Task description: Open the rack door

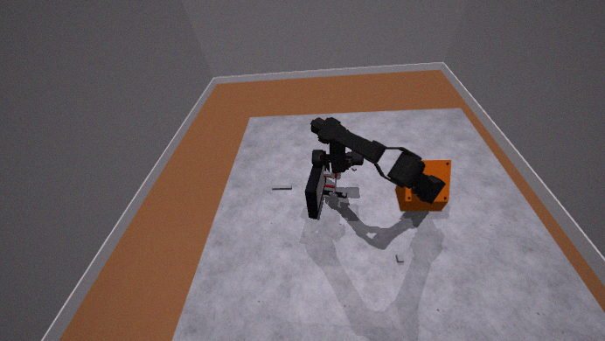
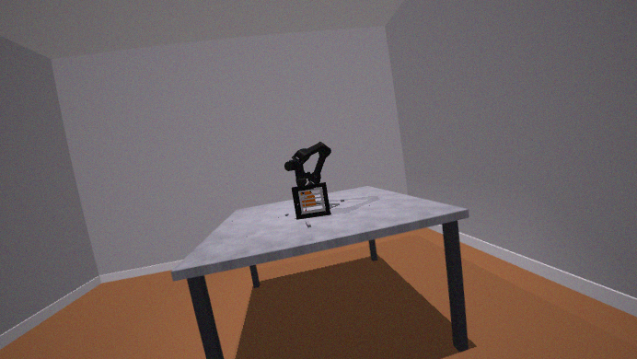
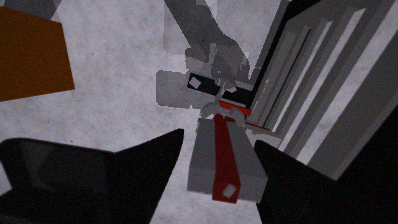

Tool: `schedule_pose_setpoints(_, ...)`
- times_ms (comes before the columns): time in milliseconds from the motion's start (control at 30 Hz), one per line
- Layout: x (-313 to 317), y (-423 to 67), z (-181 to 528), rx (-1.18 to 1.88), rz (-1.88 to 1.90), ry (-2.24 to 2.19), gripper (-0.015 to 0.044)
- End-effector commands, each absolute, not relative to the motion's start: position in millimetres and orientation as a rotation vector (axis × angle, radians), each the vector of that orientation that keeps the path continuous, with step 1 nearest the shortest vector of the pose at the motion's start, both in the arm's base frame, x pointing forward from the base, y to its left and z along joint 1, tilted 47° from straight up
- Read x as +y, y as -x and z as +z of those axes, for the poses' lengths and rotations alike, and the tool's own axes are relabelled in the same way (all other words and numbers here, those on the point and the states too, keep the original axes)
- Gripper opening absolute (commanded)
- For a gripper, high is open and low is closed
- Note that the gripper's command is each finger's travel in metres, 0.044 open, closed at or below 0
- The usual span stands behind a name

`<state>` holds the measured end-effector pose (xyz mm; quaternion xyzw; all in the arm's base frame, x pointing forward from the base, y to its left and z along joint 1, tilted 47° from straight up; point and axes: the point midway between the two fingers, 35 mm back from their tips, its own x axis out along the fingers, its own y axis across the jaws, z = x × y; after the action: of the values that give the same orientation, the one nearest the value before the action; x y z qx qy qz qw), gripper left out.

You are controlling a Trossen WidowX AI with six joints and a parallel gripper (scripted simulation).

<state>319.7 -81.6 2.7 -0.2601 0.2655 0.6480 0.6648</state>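
The rack's black frame [image 1: 312, 201] [image 2: 327, 200] stands upright on the table. Its grey slatted door panel [image 3: 345, 100] shows at the right in the wrist view and looks in line with the frame; its exact angle is unclear. The grey handle with a red strip [image 3: 225, 160] [image 1: 336, 176] sticks out on the side toward the arm's base. My gripper [image 3: 218, 139] [image 1: 337, 171] points down over the handle, partly open. The handle is between the fingers, with a visible gap at the left finger. The right finger is very near it; contact there is unclear.
An orange block [image 1: 438, 172] [image 3: 35, 57] stands under the arm's base. A thin grey rod [image 1: 281, 188] lies beyond the frame. A small L-shaped piece [image 1: 399, 259] lies nearer the camera in the top view. The arm [image 1: 358, 144] arches above the table.
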Motion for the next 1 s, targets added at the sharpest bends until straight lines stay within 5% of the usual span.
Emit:
schedule_pose_setpoints(0, -79.5, -321.0, 2.8, 0.590, 1.468, 0.593, 0.0243)
schedule_pose_setpoints(967, -79.5, -321.0, 2.8, 0.590, 1.468, 0.593, 0.0050)
